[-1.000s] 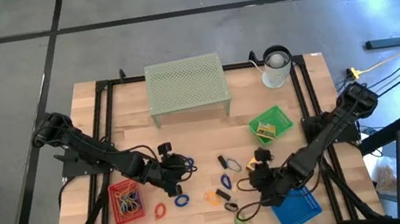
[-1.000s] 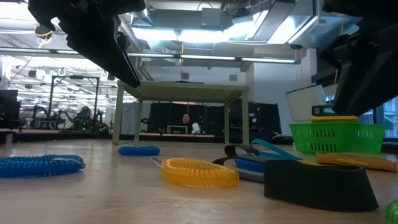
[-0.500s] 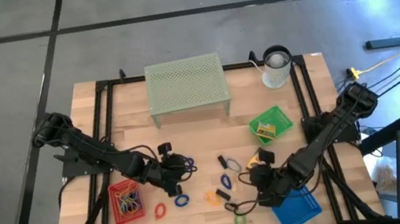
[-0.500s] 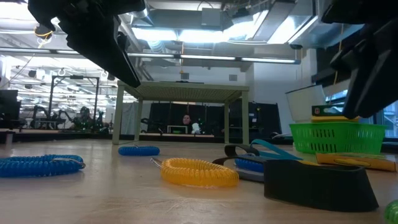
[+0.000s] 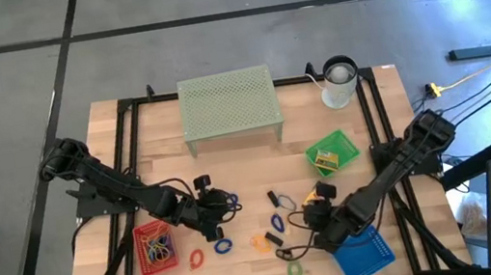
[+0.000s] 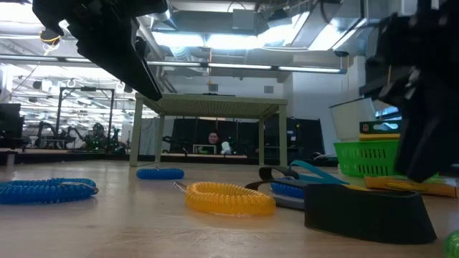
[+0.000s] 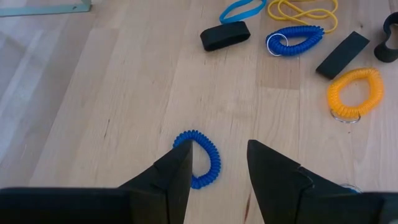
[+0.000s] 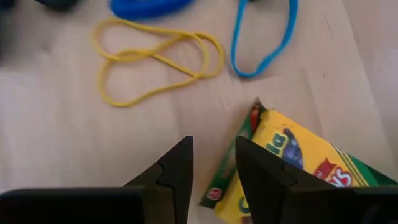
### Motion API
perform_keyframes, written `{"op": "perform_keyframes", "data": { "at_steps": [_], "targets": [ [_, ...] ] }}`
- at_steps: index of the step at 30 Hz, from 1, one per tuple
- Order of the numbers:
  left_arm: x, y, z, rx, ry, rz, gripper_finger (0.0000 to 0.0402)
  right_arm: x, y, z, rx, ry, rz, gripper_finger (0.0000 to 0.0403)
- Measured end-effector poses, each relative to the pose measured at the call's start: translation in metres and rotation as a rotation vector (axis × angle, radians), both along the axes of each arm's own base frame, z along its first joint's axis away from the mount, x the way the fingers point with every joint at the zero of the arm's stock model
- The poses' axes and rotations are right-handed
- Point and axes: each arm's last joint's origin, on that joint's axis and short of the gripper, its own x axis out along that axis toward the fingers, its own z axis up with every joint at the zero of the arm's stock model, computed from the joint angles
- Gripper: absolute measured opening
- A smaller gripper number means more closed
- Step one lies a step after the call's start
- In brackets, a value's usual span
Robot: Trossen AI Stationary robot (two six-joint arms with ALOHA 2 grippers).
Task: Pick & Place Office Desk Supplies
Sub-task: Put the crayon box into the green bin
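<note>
My left gripper (image 7: 217,162) is open and hangs above a blue coil ring (image 7: 204,160) that lies flat on the table (image 5: 231,174). My right gripper (image 8: 214,163) is open, low over one end of a yellow crayon box (image 8: 292,168) that lies flat, also seen in the low view (image 6: 412,186). A yellow rubber band (image 8: 155,59) and a blue band (image 8: 264,37) lie beyond that box. An orange coil ring (image 6: 229,198), more blue rings, black clips (image 7: 225,35), a red ring (image 5: 195,259) and a green ring (image 5: 295,270) are scattered mid-table. My right gripper comes down from above with one finger (image 8: 261,174) over the crayon box's end (image 8: 249,149) and the box's green edge (image 8: 217,186) showing in the gap. Whether a finger touches the box, I cannot tell.
A red tray (image 5: 155,247) with bands sits near the left arm. A blue tray (image 5: 365,254) lies by the right arm. A green tray (image 5: 333,154) holds another yellow box. The pale green mesh riser (image 5: 230,109) and a cup (image 5: 340,82) stand at the far side.
My right gripper has come down toward the table and the crayon box; in the low view its dark bulk now reaches far lower than before. The loose items lie where they were.
</note>
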Motion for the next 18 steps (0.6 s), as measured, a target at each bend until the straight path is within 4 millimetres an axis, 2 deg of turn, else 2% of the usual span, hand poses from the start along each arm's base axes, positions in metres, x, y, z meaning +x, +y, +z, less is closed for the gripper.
{"op": "perform_keyframes", "data": {
  "at_steps": [18],
  "targets": [
    [0.0000,0.0000,0.0000,0.000,0.000,0.000,0.0148,-0.0016,-0.0061,-0.0026,-0.014,0.047,-0.045,0.0118]
  ]
}}
